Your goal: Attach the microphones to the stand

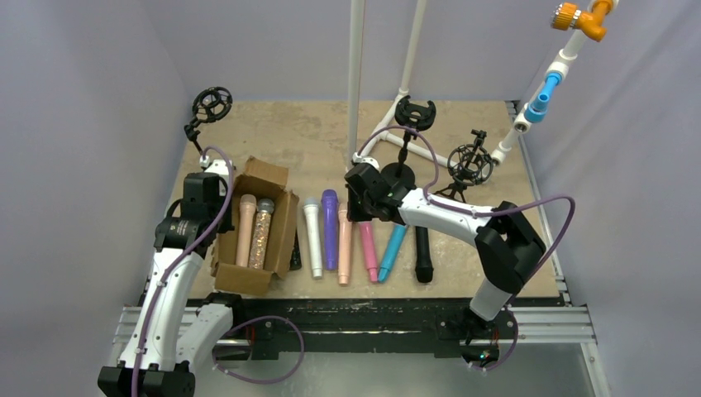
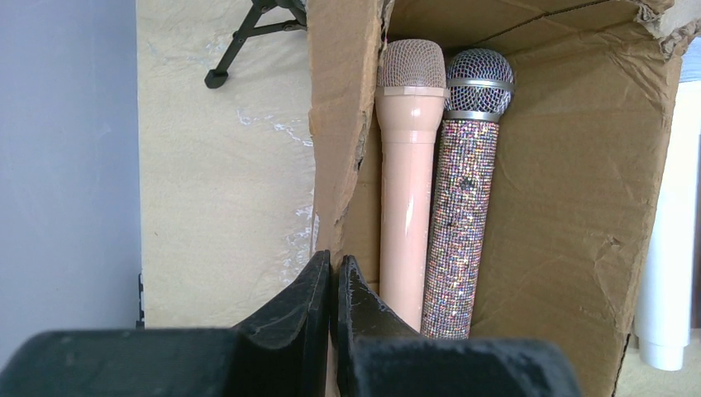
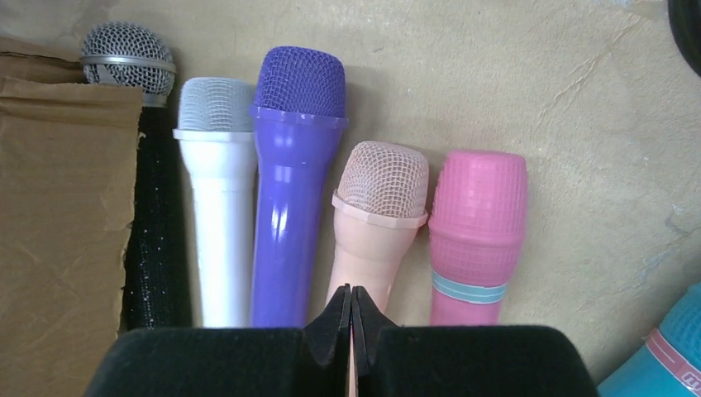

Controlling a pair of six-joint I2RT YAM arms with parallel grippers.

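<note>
Several microphones lie side by side on the table: white point(image 3: 216, 207), purple point(image 3: 293, 190), peach point(image 3: 376, 215), pink point(image 3: 475, 223), blue point(image 1: 393, 248) and black point(image 1: 423, 255). A black glitter one point(image 3: 153, 240) lies against the cardboard box point(image 1: 277, 227). Inside the box rest a peach microphone point(image 2: 407, 190) and a silver glitter one point(image 2: 464, 207). My right gripper point(image 3: 350, 294) is shut with nothing in it, just above the neck of the peach microphone in the row. My left gripper point(image 2: 333, 266) is shut over the box's left wall point(image 2: 335, 124). The stand point(image 1: 411, 124) with its clip rises behind the row.
A shock-mount stand point(image 1: 471, 161) is at the back right and another point(image 1: 211, 106) at the back left, its tripod foot point(image 2: 240, 41) showing in the left wrist view. White pipes point(image 1: 355, 78) rise behind. Grey walls close both sides.
</note>
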